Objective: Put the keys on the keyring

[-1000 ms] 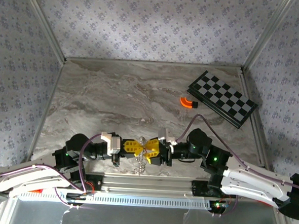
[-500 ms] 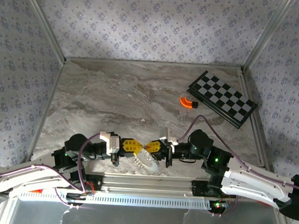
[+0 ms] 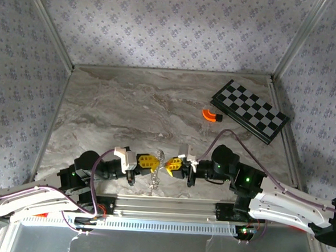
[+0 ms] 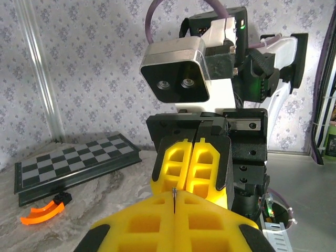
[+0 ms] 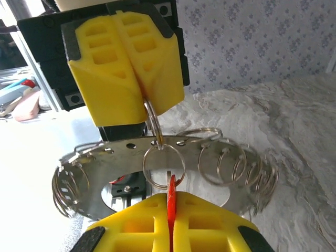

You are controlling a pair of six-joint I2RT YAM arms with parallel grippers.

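The keyring (image 5: 121, 149) is a silvery metal ring hung all round with several small split rings. It hangs edge-on between my two grippers near the table's front edge (image 3: 158, 170). My left gripper (image 3: 150, 161) (image 4: 174, 198) is shut on one thin split ring at the top of it; in the right wrist view those yellow fingers (image 5: 126, 68) pinch that ring from above. My right gripper (image 3: 173, 165) (image 5: 170, 202) is shut on the key's red head (image 5: 170, 193). The key's tip sits at a small split ring (image 5: 164, 167) hanging from the keyring; whether it is threaded through I cannot tell.
A black-and-white chequered board (image 3: 249, 110) (image 4: 73, 165) lies at the back right, with an orange curved piece (image 3: 211, 115) (image 4: 42, 212) beside it. Wallpapered walls enclose the marble table (image 3: 129, 112). A metal rail (image 3: 163, 205) runs along the front edge, close under the grippers.
The right gripper's jaws have closed on the red key. The keyring tipped out flat half a second ago and now hangs edge-on again between the two grippers.
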